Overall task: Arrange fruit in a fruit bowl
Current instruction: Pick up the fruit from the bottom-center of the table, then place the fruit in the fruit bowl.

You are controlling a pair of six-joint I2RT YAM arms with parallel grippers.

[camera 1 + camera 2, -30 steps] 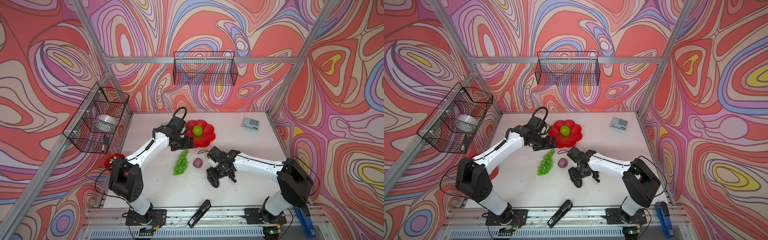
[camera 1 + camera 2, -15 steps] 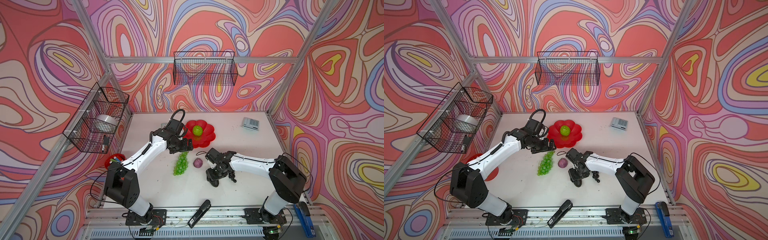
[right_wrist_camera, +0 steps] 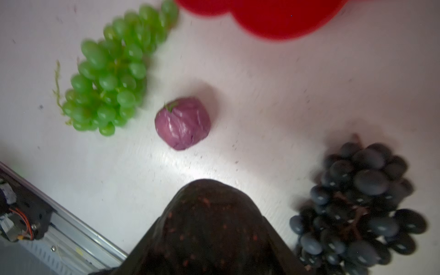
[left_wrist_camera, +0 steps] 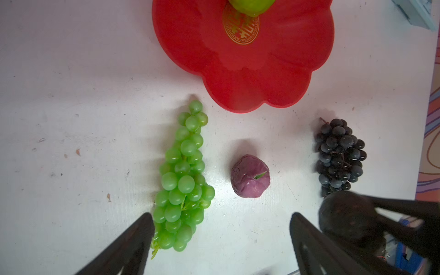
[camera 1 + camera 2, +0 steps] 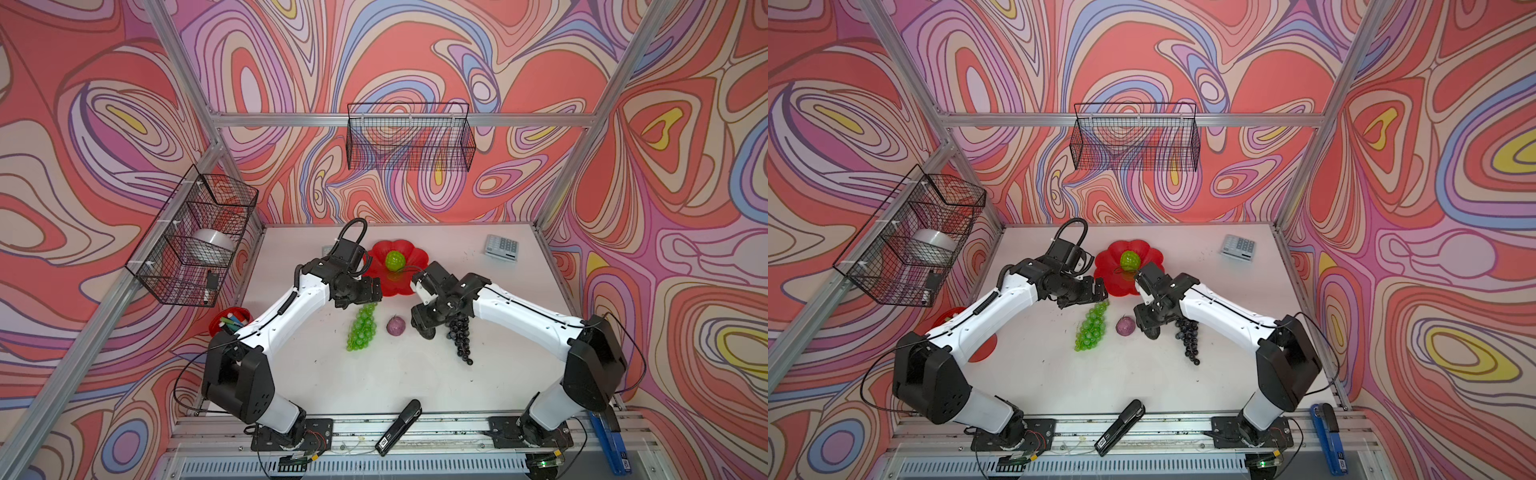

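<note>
Lime-green ball [image 4: 250,6] cropped at frame edge, fruit bowl [image 3: 273,21] blurred and cropped, black avocado [image 3: 214,228] partly out of frame.

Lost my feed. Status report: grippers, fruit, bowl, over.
Left gripper open near green grapes. Right gripper shut on black avocado. Lime ball in bowl; dark grapes, purple fruit on table. Bowl approach clear.

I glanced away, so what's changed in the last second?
The right end effector closed on the black avocado and lifted it toward the red flower-shaped bowl. The left end effector stayed open; the green grapes, dark grapes, purple fruit and bumpy green ball in the bowl stayed put.
</note>
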